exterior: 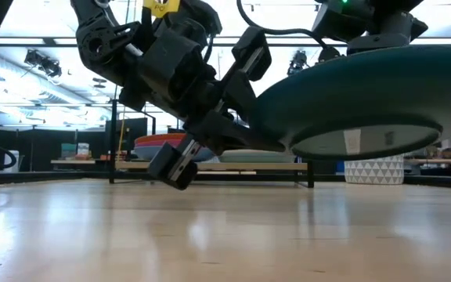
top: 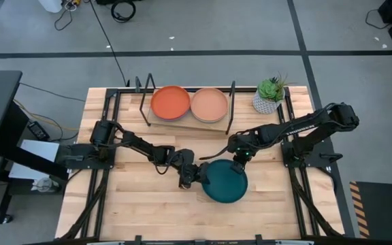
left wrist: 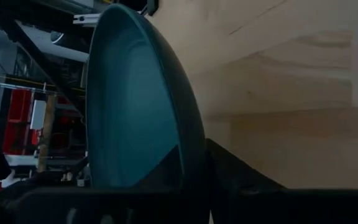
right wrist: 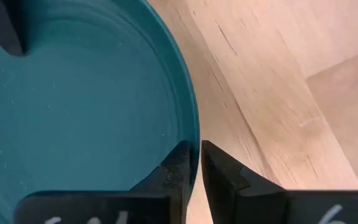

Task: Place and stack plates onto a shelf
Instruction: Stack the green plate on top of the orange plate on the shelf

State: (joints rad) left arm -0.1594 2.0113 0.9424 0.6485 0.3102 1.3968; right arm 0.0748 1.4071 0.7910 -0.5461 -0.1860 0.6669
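Item: dark teal round shallow plastic plate (top: 224, 182), held clear of the slatted wooden bench (top: 135, 207), 6 o'clock of the low pale-board shelf w/ black rods (top: 186, 117).
Step, judged: handover between arms.
Left tool (top: 197, 175): clamped on the plate's 9 o'clock rim.
Right tool (top: 239, 162): jaws astride the 1 o'clock rim w/ small gaps; grip cannot tell.
Next: one arm must let go, the other carry it to the shelf.
Views: high shows the orange plate (top: 170, 102) and tan plate (top: 209, 104) on the shelf; low shows the plate airborne.

Dark teal plate (right wrist: 73, 99): smooth plastic, faint concentric rings, soft sheen. Tabletop (top: 148, 211): pale wood, visible grain, slightly glossy. Shelf (top: 182, 117): pale wooden board, thin black metal rods. Gripper fingers (right wrist: 222, 171): matt black.
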